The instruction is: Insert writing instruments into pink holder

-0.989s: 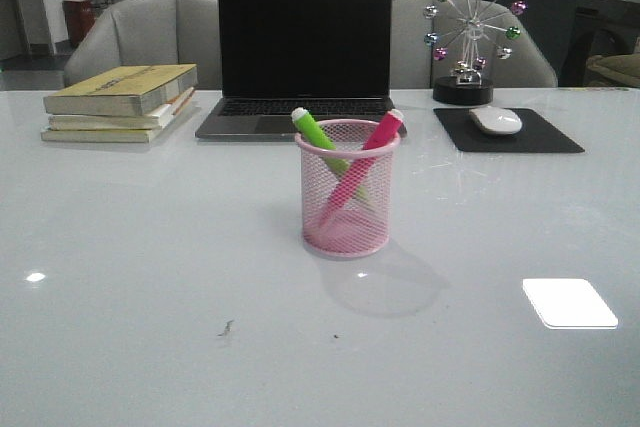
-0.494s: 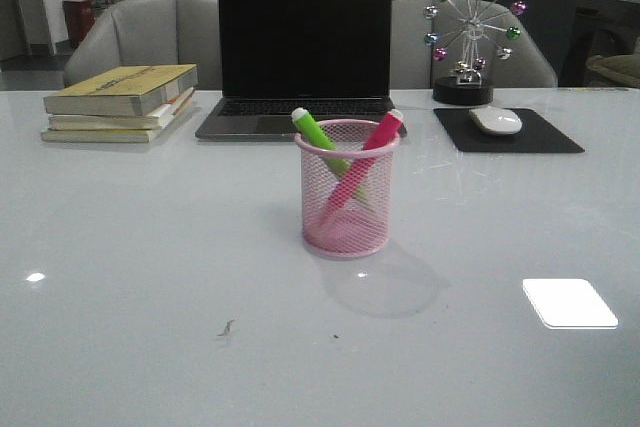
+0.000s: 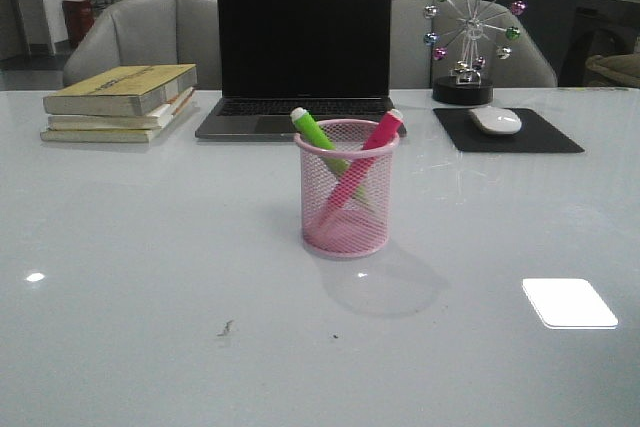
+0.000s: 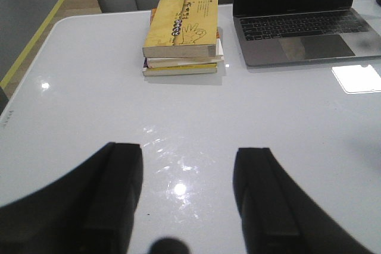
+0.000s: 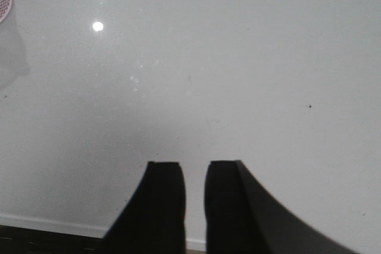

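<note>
From the front camera I see the pink mesh holder point(image 3: 346, 190) standing upright near the middle of the white table point(image 3: 150, 277), with both markers already inside it. The lime green marker point(image 3: 317, 135) leans with its whitish cap over the left side of the rim, and the pink marker point(image 3: 372, 143) leans the other way with its cap over the right side; the two cross inside the cup.

Neither arm shows in the front camera. On my left wrist feed the left gripper point(image 4: 187, 191) hangs over bare tabletop with its fingers spread wide apart and nothing between them. On the right wrist feed the right gripper point(image 5: 194, 197) has its fingers close together with only a narrow slit of table showing between them, gripping nothing; a sliver of the holder's pink base sits at the edge of that feed.

Farther back I see a stack of books point(image 3: 122, 101) on the left, a dark-screened laptop point(image 3: 304, 52) behind the holder, and a mouse point(image 3: 495, 120) on a black pad point(image 3: 545, 134) to the right, with a ferris-wheel ornament point(image 3: 472, 35) beyond it.
</note>
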Tool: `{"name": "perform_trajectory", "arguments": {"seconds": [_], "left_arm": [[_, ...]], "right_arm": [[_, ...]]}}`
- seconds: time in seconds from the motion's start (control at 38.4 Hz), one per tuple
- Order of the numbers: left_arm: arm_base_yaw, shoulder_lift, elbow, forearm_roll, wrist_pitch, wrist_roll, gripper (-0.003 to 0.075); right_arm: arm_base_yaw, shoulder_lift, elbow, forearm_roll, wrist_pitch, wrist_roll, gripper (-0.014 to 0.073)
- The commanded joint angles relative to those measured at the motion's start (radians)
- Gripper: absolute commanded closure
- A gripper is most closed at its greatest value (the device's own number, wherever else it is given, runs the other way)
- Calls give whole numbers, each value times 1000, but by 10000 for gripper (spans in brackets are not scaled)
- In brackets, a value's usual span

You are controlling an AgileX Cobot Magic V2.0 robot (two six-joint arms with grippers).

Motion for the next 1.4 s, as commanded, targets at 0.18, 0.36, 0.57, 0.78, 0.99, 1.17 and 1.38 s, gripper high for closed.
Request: {"name": "perform_trajectory", "arguments": {"seconds": [0.18, 0.36, 0.57, 0.78, 0.99, 1.17, 1.38], "left_arm": [[2, -4, -29, -16, -90, 0, 306], [2, -4, -29, -16, -90, 0, 306], [2, -4, -29, -16, -90, 0, 306], [2, -4, -29, -16, -90, 0, 306], [2, -4, -29, -16, -90, 0, 306], [2, -4, -29, -16, -90, 0, 306], [2, -4, -29, -16, -90, 0, 306]], "right_arm": [[-8, -9, -28, 21, -59, -5, 564], [-8, -9, -28, 39, -32, -5, 564], [-8, -9, -28, 39, -32, -5, 564], [-1, -29, -28, 29, -37, -5, 564], [-1, -167, 9, 29, -169, -4, 564], [-1, -334, 163, 29, -349, 72, 564], [43, -544, 374, 29, -472, 146, 564]]}}
